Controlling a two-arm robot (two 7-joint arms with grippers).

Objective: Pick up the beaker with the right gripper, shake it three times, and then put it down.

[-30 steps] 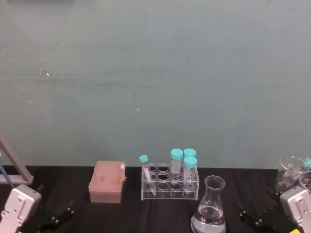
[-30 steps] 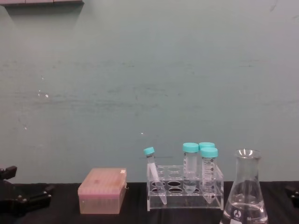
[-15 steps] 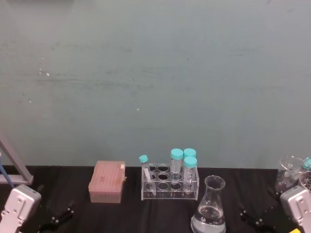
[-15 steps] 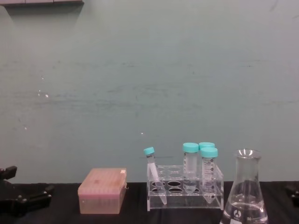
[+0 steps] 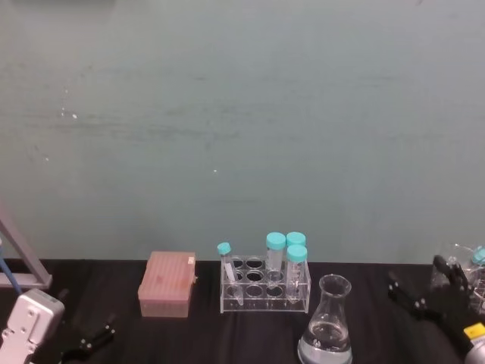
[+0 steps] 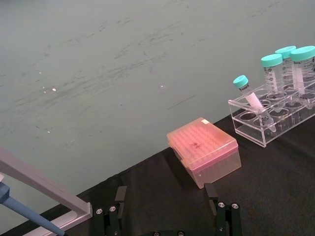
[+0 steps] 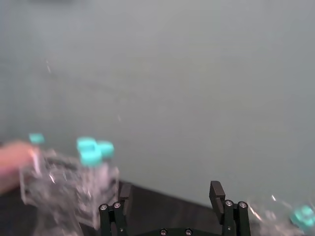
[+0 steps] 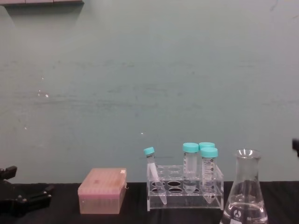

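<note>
The beaker [image 5: 326, 323], in fact a clear conical flask with some clear liquid in its wide base, stands upright on the black tabletop [image 5: 204, 337]. It is close to the robot's edge, just in front of the right end of the clear rack [image 5: 264, 290] that holds teal-capped tubes. Nothing touches it. The right end effector [image 5: 421, 276] hangs above the tabletop to the right of the flask, near it but apart. Its two black fingers are spread wide and nothing is between them, as the right wrist view also shows. So the flask lies toward the robot's left from this end effector and lower than it. Its long axis is vertical, with the narrow neck on top, so I judge that a sideways approach with the fingers on both sides of the neck is what the next move calls for. Some other glassware [image 5: 456, 259] stands just behind the right end effector and could be bumped. The left end effector [image 6: 166, 195] rests low at the far left, well apart from the flask and beyond the pink tip box [image 5: 167, 284], with its fingers apart and empty. The right arm is clearly the nearer one.
</note>
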